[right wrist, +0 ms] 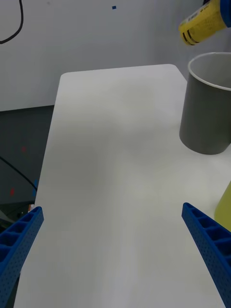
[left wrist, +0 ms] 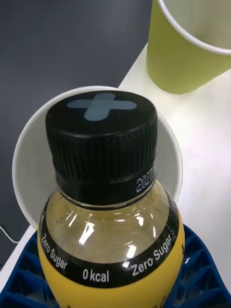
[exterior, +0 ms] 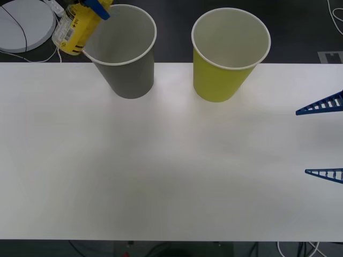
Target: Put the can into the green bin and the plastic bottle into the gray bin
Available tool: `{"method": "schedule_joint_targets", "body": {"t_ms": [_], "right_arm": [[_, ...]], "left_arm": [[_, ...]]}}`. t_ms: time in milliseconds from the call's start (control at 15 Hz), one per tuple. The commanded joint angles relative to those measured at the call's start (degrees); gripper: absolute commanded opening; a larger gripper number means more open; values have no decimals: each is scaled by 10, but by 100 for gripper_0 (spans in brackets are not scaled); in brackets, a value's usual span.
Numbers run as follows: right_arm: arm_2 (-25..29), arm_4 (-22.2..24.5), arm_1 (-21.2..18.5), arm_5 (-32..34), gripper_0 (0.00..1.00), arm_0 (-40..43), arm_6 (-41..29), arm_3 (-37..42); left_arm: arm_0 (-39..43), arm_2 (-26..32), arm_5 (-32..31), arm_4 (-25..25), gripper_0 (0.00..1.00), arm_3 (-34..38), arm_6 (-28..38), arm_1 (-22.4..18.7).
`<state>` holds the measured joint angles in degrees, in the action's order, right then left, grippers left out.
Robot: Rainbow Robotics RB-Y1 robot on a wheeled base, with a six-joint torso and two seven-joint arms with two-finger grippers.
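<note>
The plastic bottle [exterior: 76,30] hung tilted in the upper left of the front view, just beside and above the rim of the gray bin [exterior: 126,51]; the left gripper [exterior: 94,6] pinched it between its blue ribbed fingers, one of which crossed the bottle's upper end at the top edge of that frame; the bottle's lower end pointed down and to the left, out over the dark floor beyond the table's far edge. In the left wrist view the bottle [left wrist: 109,202] took up the middle and lower frame, its black cap [left wrist: 102,134] marked with a gray cross, a black band reading "Zero Sugar 0 kcal" around its shoulder, and blue fingers [left wrist: 29,274] pressed against both of its sides; the cap faced up toward the camera, with the pale mouth of the gray bin [left wrist: 29,159] behind it.

The gray bin stood upright on the white table [exterior: 161,171] near its far edge, in the upper left-centre of the front view; the green bin [exterior: 229,53] stood upright to its right, the two apart with bare table between them; the green bin [left wrist: 185,53] also filled the upper right of the left wrist view.

The right gripper [exterior: 323,139] waited at the right edge of the front view, its fingers spread wide and holding nothing; in the right wrist view its two fingers [right wrist: 19,240] sat at the bottom corners, with the gray bin [right wrist: 207,106] at the right and the bottle [right wrist: 204,21] in the upper right corner.

A round white object [exterior: 24,24] with a dark cable lay in the upper left corner of the front view, beyond the table.
</note>
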<state>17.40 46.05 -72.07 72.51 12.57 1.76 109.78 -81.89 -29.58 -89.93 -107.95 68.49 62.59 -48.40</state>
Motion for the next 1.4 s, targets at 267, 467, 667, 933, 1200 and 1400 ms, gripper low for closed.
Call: {"method": "schedule_joint_targets", "body": {"t_ms": [267, 467, 667, 933, 1200, 1400], "right_arm": [[0, 0, 0, 0, 100, 0, 0, 0], [0, 0, 0, 0, 100, 0, 0, 0], [0, 0, 0, 0, 100, 0, 0, 0], [0, 0, 0, 0, 100, 0, 0, 0], [0, 0, 0, 0, 100, 0, 0, 0], [0, 0, 0, 0, 100, 0, 0, 0]], "left_arm": [[-35, 0, 8, -68, 0, -59, -14, 69], [-46, 0, 24, -76, 0, -95, -18, 93], [-50, 0, 35, -82, 0, -115, -26, 107], [-50, 0, 35, -94, 0, -115, -26, 112], [-50, 0, 36, -94, 100, -118, -28, 112], [-50, 0, 37, -92, 100, -120, -34, 111]]}}
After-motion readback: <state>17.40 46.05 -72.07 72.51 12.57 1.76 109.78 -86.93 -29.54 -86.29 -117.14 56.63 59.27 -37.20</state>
